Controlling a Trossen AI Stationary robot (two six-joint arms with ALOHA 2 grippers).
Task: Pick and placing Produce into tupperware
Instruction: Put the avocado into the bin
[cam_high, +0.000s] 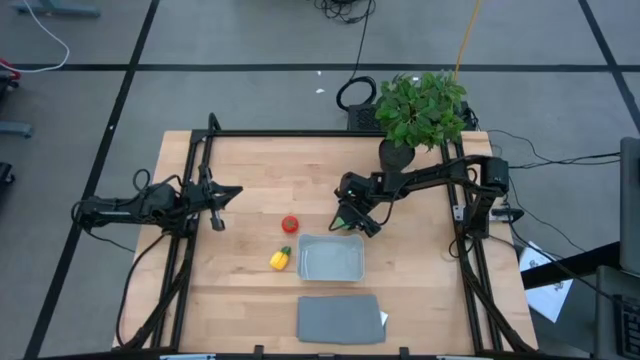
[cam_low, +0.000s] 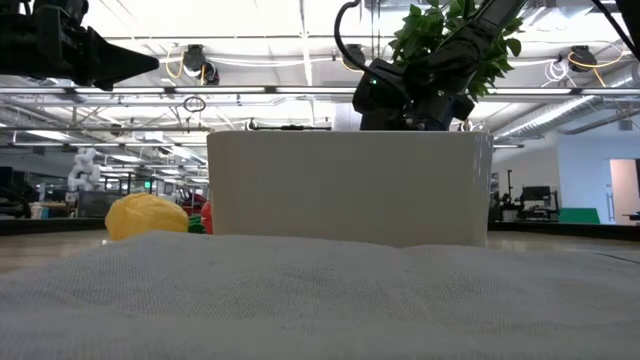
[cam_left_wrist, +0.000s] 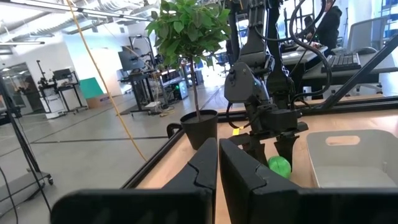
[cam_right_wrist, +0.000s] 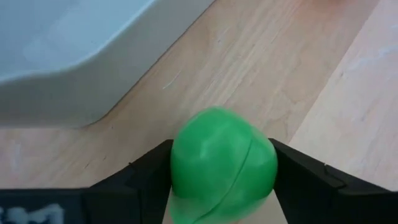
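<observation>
The round green produce piece (cam_right_wrist: 224, 165) sits between the fingers of my right gripper (cam_right_wrist: 224, 186), just beyond the far rim of the light blue-grey tupperware (cam_high: 330, 258). The same piece (cam_left_wrist: 279, 166) also shows in the left wrist view. The red piece (cam_high: 290, 224) and the yellow piece with a green tip (cam_high: 280, 260) lie on the table to the tub's left. In the low view only the yellow piece (cam_low: 146, 217) shows clearly. My left gripper (cam_high: 219, 222) hovers shut over the table's left part, away from everything. My right gripper pinches the round green piece across its widest part (cam_right_wrist: 186, 168), one finger on each side. The fingers (cam_left_wrist: 286, 146) slant down at it from the table's far right. The piece is low over the wood beside the tub's rim. Whether it still touches the table does not show.
A flat darker grey cloth (cam_high: 340, 318) lies near the table's near edge, in front of the tub. A leafy potted plant (cam_high: 420, 110) stands at the far right corner, behind my right arm. Bare wood lies between the left gripper and the produce.
</observation>
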